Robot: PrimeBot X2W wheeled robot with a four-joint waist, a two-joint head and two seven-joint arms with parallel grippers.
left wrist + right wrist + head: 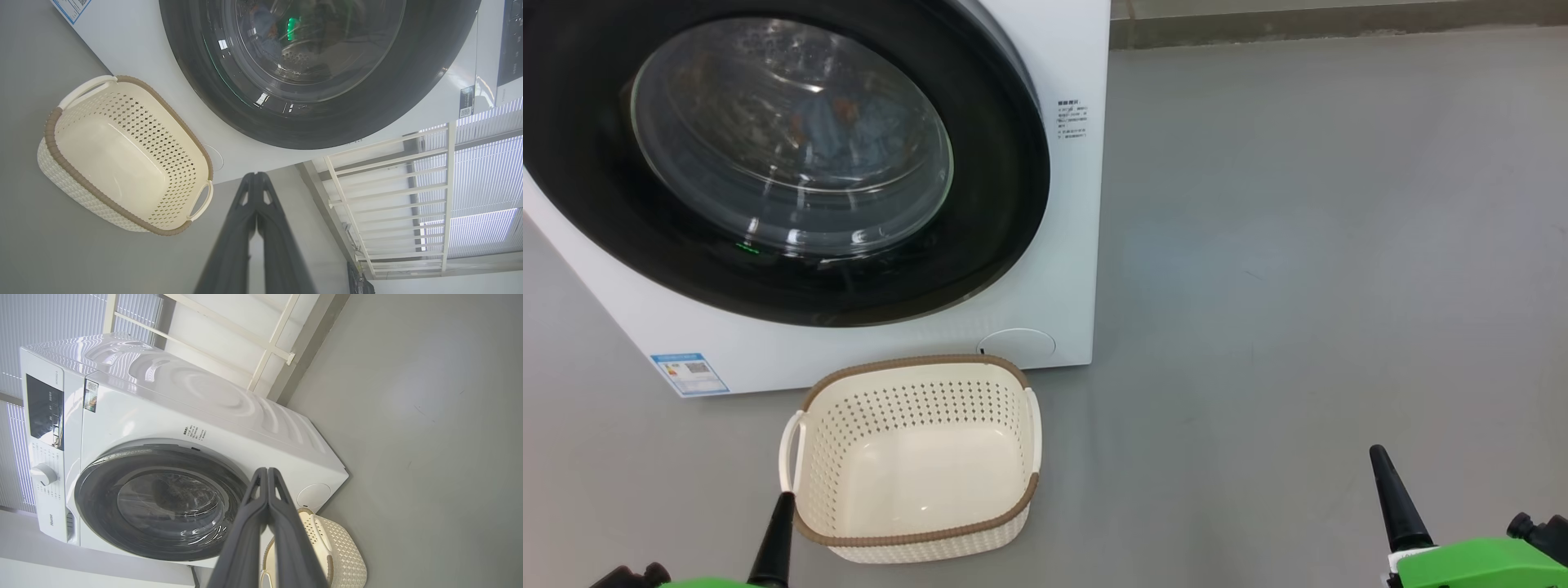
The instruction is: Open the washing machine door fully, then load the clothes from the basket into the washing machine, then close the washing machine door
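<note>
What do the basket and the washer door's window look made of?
The cream perforated basket with brown rim looks like moulded plastic, smooth, faintly shiny inside. The round door's clear bulging window looks like glass, judging by sharp reflections; possibly clear plastic.

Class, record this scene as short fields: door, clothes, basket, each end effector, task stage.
washing machine door: shut, flush with the white washing machine
clothes: blue with orange, inside, seen through the door glass
basket: empty, upright on the floor in front of the machine
left end effector: shut, holding nothing
right end effector: shut, holding nothing
task stage: appears finished
</note>
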